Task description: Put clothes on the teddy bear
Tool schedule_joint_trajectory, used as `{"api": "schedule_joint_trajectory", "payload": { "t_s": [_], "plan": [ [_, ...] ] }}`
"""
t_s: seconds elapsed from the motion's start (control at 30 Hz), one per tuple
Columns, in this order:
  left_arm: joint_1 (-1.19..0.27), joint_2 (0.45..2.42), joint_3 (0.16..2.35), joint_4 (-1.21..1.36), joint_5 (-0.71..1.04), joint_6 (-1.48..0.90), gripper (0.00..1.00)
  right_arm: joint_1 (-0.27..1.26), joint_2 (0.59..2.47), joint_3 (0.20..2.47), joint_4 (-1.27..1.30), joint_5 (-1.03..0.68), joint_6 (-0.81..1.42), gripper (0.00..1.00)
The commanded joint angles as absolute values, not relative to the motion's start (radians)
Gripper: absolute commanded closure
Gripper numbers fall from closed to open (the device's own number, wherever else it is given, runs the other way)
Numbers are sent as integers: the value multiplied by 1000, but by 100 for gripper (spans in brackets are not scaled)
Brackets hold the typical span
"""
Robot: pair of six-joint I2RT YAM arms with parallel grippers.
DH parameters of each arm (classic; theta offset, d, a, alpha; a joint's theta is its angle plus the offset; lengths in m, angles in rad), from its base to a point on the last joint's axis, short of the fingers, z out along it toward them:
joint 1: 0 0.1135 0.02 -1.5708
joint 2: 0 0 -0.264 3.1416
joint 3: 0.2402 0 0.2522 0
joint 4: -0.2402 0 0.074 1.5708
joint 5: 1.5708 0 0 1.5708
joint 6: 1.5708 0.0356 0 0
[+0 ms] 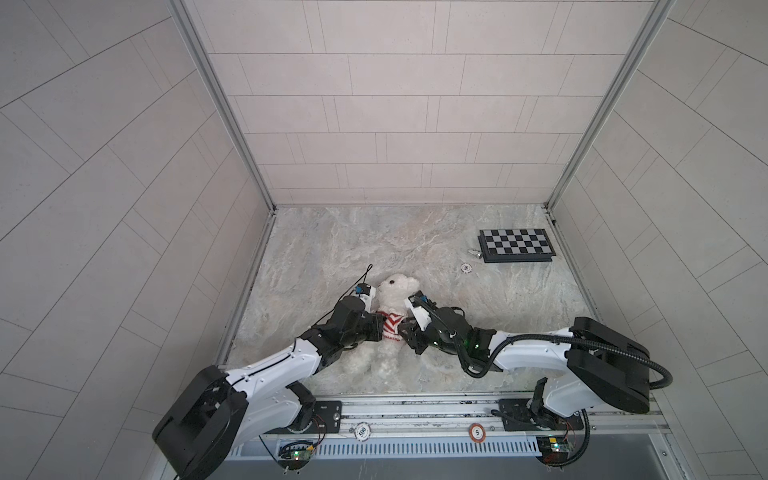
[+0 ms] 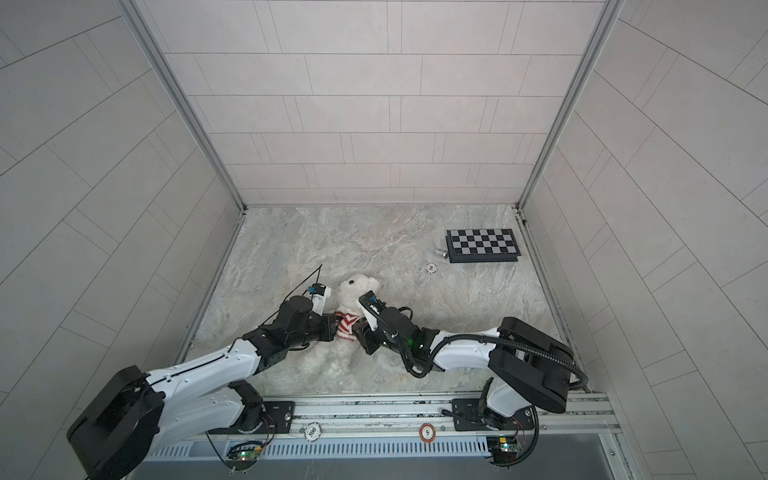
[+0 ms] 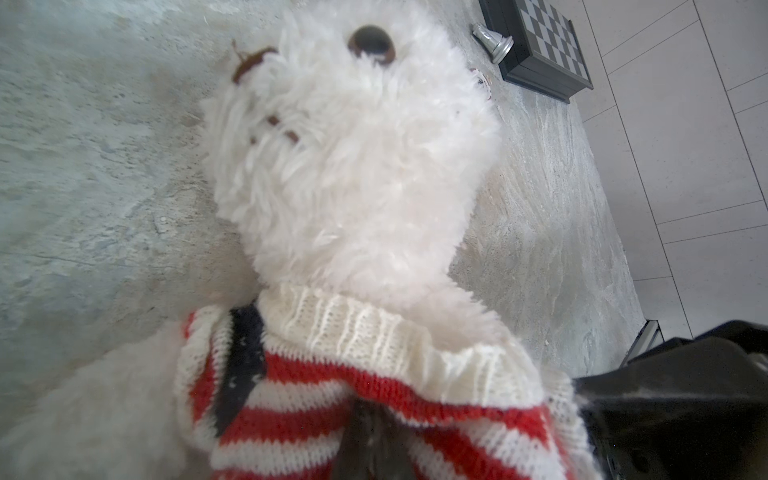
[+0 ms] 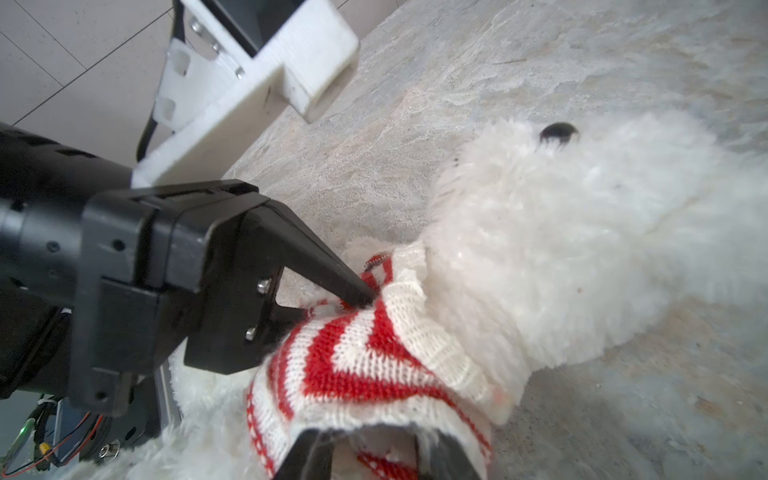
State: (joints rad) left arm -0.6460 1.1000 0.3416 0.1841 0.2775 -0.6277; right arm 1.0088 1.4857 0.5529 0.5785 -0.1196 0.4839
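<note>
Lying on the marble tabletop with its head toward the far wall, the teddy bear is caught between the two arms near the front left, well apart from the chessboard at the far right. A red-and-white striped sweater is bunched around its neck and chest, and the left gripper is pinched tight on the knit just beside the cream collar. The right gripper has its fingers spread apart at the sweater's sleeve opening, which drapes over them.
</note>
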Motion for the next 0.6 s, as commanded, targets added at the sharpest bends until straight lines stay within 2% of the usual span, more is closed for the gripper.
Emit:
{"api": "schedule_joint_trajectory", "payload": {
  "t_s": [0.0, 0.23, 0.57],
  "plan": [
    [-652, 1115, 323, 175, 321, -607, 100, 1017, 1502, 599, 611, -137, 490, 60],
    [-672, 1120, 334, 180, 325, -598, 100, 1007, 1546, 650, 566, -106, 497, 61],
    [-679, 1117, 331, 193, 325, -598, 100, 999, 1568, 653, 557, -116, 505, 82]
  ]
}}
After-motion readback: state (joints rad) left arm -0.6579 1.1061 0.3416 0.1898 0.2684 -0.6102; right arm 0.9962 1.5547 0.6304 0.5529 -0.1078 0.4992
